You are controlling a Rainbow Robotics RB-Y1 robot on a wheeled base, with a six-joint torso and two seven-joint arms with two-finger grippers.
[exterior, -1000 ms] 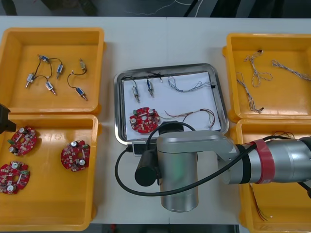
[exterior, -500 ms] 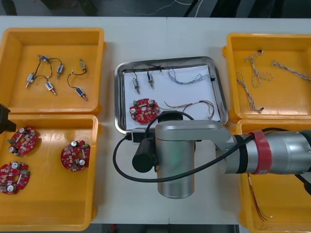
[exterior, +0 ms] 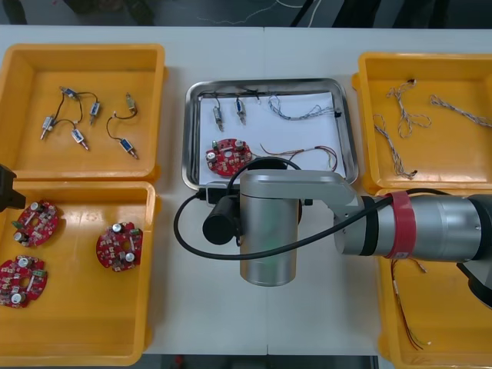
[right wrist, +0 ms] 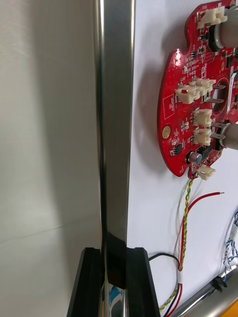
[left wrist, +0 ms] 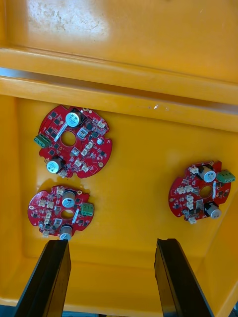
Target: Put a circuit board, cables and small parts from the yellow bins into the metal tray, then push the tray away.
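Note:
The metal tray (exterior: 347, 131), white inside, lies mid-table between the yellow bins. It holds a red circuit board (exterior: 227, 156), a red and yellow cable (exterior: 304, 152), a blue and white cable (exterior: 304, 113) and two small metal parts (exterior: 229, 115). My right arm (exterior: 269, 231) reaches across to the tray's near edge. In the right wrist view my right gripper (right wrist: 115, 277) is shut on the tray's rim (right wrist: 115, 124), with the circuit board (right wrist: 198, 109) just inside it. My left gripper (left wrist: 111, 277) hangs open over three circuit boards (left wrist: 73, 141) in the near left bin (left wrist: 139, 79).
The far left bin (exterior: 157, 108) holds several small metal parts with black leads. Blue and white cables lie in the far right bin (exterior: 361, 123). The near right bin (exterior: 384, 307) has thin cables and lies partly under my right arm.
The tray has slid away from me toward the table's far edge, held at its near rim by my right gripper. The right arm moved forward with it. The left arm stayed put.

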